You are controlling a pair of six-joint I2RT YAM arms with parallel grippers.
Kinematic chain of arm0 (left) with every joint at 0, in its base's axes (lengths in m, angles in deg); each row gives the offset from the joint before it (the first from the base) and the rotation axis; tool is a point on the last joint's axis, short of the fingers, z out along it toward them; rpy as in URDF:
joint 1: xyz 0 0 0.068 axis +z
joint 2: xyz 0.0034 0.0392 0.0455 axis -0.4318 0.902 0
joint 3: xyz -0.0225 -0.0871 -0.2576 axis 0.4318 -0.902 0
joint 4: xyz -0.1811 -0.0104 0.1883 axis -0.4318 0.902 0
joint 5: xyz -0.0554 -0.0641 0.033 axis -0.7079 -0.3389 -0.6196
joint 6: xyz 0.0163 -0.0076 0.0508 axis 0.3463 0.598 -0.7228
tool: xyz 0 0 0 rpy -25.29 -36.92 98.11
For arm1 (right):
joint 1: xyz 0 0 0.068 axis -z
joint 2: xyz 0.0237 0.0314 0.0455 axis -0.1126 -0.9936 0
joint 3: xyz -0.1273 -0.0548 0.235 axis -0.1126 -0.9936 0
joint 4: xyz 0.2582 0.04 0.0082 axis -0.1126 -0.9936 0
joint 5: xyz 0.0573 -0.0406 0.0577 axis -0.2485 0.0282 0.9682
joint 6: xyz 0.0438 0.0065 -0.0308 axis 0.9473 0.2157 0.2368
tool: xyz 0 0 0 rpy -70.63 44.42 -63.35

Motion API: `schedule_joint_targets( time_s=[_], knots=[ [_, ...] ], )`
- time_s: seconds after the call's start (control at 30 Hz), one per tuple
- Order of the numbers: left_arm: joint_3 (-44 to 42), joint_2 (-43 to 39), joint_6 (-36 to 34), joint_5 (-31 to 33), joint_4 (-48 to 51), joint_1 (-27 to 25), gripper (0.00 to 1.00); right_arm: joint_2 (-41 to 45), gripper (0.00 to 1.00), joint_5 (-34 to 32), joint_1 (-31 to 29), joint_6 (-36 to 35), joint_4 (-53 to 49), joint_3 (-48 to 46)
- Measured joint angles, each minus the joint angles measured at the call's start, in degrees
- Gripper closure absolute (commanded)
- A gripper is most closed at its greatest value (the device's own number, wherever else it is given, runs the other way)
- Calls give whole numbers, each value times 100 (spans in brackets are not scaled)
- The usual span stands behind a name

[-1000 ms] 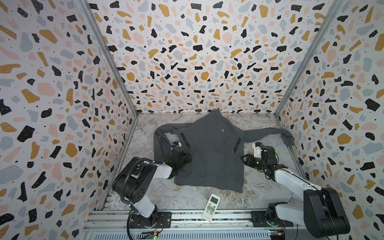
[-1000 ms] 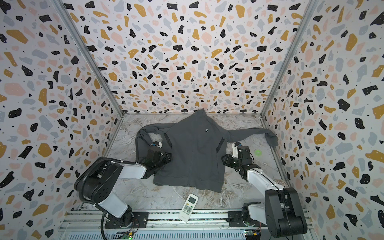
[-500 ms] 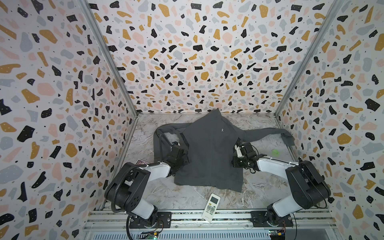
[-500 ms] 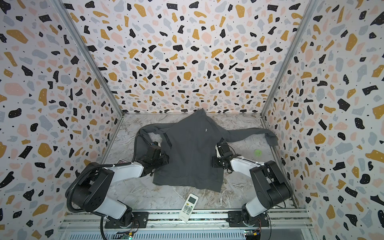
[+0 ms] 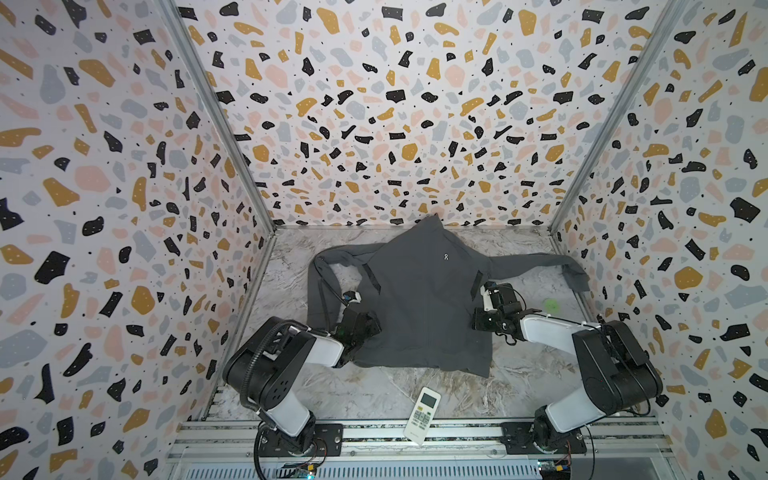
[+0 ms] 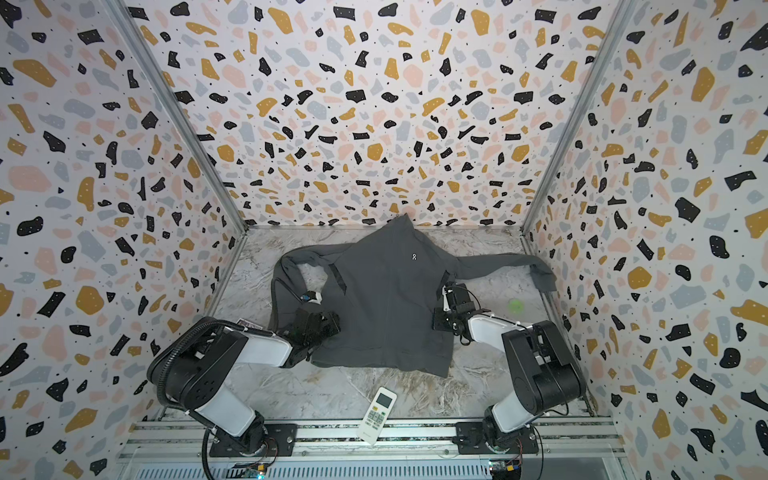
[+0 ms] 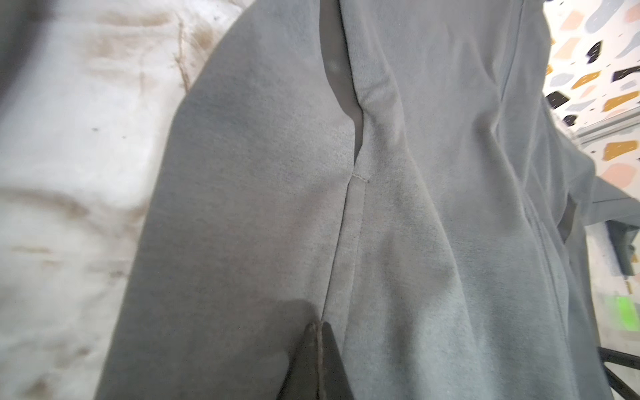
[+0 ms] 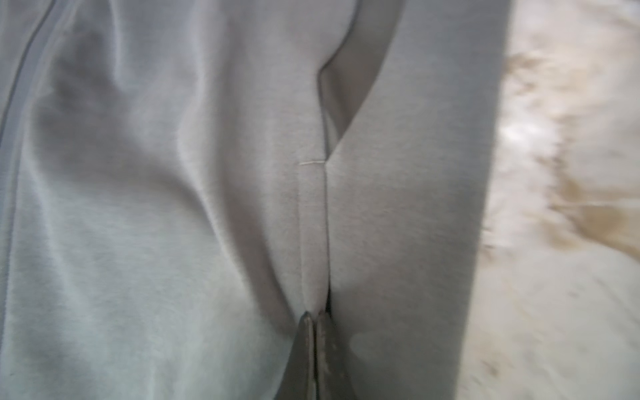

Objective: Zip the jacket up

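The jacket (image 5: 419, 307) is found laid flat, front upward, on the middle of the desk (image 5: 519, 374), collar (image 5: 432, 226) toward the back wall (image 5: 395, 124). The left gripper (image 7: 318, 327) is closed, jacket fabric pinched at a pocket seam (image 7: 344, 242). The right gripper (image 8: 314, 317) is closed likewise on the opposite pocket seam (image 8: 325, 225).

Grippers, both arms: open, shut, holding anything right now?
Left gripper: shut, pinching the dark charcoal-grey soft fabric jacket at a pocket seam.
Right gripper: shut, pinching the jacket at its other pocket seam.
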Motion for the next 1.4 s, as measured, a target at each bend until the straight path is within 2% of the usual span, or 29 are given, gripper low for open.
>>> schedule_joint_targets(
  time_s=[0.07,0.1,0.17,0.27,0.3,0.37,0.47,0.6,0.67,0.73,0.87,1.0,1.13,1.23,1.4],
  knots=[
    [-90,-55,79,17,-90,0,100,92,100,52,210,-4,-142,-13],
    [-122,-111,98,31,-57,0,100,149,96,76,313,-9,-223,-13],
    [-160,-345,114,96,227,0,100,348,73,131,529,13,-428,-11],
    [-160,-901,74,295,1047,15,100,673,58,105,706,-46,-807,197],
    [-136,-1123,42,369,1333,26,93,728,56,111,752,-57,-903,372],
    [46,-1626,-111,511,1954,35,70,678,54,195,807,-120,-1043,984],
    [861,-1978,-420,719,2529,35,45,140,53,483,809,-225,-1036,2356],
    [2684,-1355,-866,852,2645,42,43,-1126,62,1008,793,-245,-636,4216],
    [3908,-511,-1038,804,2649,66,47,-1843,71,1309,785,-131,-227,4907],
    [4898,358,-1099,654,2496,81,56,-2509,79,1576,765,55,111,5366],
    [5963,1974,-914,210,1976,142,73,-3794,85,1971,664,461,503,6063],
    [6155,3195,-472,-155,1659,195,82,-4612,87,2267,444,787,682,6258],
    [6153,3899,-186,-258,1641,254,87,-5066,92,2413,199,988,723,6347],
    [6144,4070,-20,-317,1386,330,94,-5211,98,2444,140,1176,909,6314],
    [5781,4041,225,-450,791,597,99,-5180,100,2634,518,1440,1519,5777]
  ],
)
